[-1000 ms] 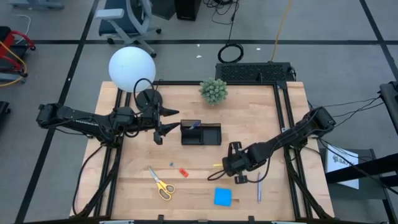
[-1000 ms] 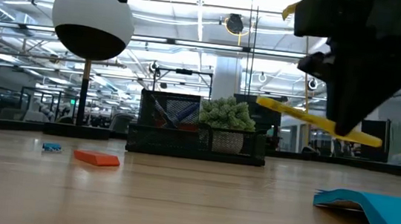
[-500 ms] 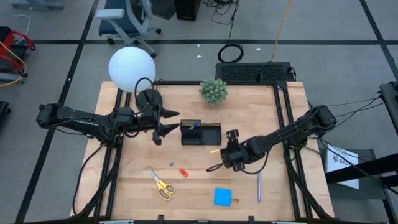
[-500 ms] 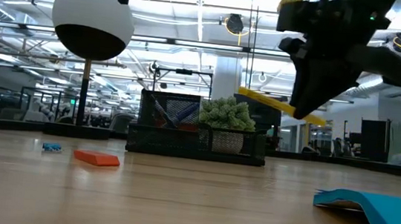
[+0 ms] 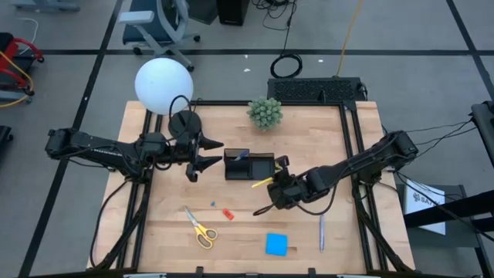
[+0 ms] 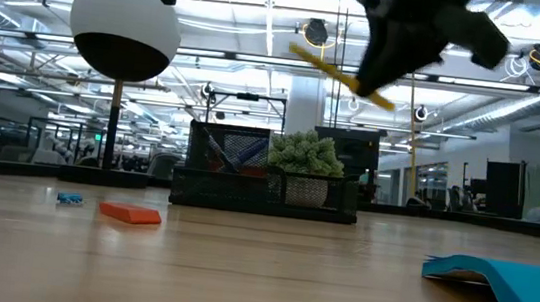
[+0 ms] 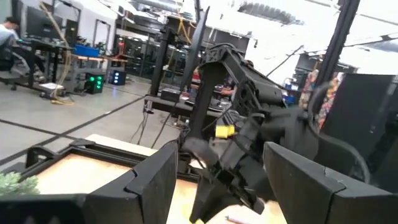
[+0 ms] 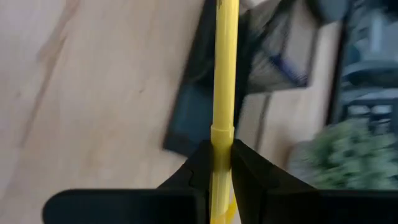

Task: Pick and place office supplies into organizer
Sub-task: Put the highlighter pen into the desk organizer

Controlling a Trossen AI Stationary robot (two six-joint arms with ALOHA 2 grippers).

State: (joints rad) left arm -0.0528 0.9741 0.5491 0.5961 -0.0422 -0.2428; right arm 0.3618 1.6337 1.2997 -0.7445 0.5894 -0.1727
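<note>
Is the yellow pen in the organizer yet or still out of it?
Out. The right end effector is shut on the yellow pen, carrying it tilted in the air beside the organizer.

A dark tool (image 6: 363, 80) grips a tilted yellow pen (image 6: 338, 75) in the air beside the black organizer (image 6: 264, 193).

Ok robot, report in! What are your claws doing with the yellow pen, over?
Right gripper shut on yellow pen, lifted beside organizer. Left gripper open, hovering left of the organizer. Nothing seen blocking the tray. Over.
</note>
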